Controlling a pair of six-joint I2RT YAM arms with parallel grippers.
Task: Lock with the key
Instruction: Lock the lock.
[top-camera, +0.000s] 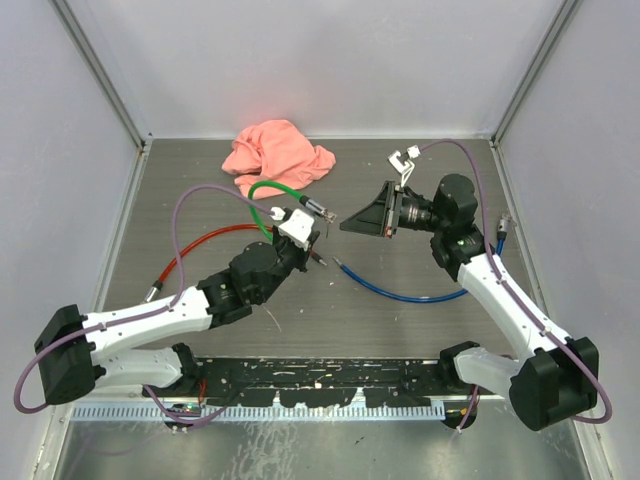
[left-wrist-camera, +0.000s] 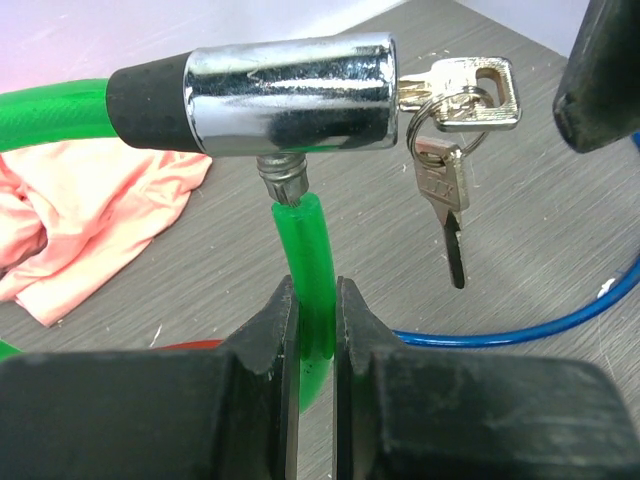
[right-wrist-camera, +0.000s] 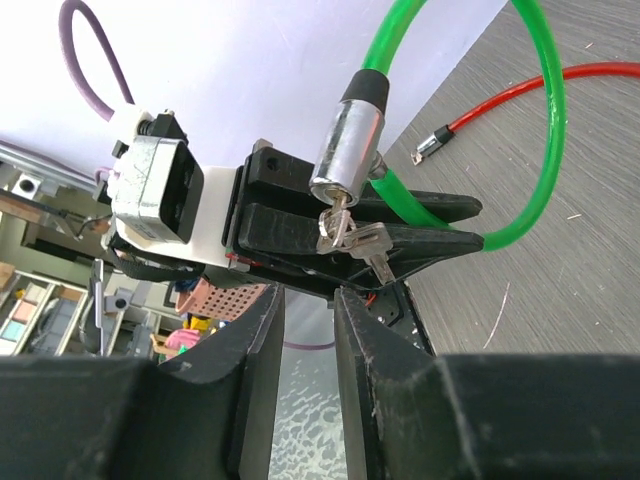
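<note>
a: the left gripper (left-wrist-camera: 317, 292) pinched the cable (left-wrist-camera: 298, 235) just below the lock (left-wrist-camera: 290, 92); the key (left-wrist-camera: 470, 85) sat in the lock's end, beyond its fingertips.
b: the right gripper (right-wrist-camera: 308, 297), narrowly parted and empty, faced it. it should square on the key's head before twisting.
a: the left wrist view showed the cable's metal end (left-wrist-camera: 282, 180) entering the lock; the top view was too small to tell.

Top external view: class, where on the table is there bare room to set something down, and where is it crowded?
Bare: the near patch between the blue cable and the black rail; the far strip between the pink cloth and white clip. Crowded: centre, where the left gripper and right gripper flank the green lock.
</note>
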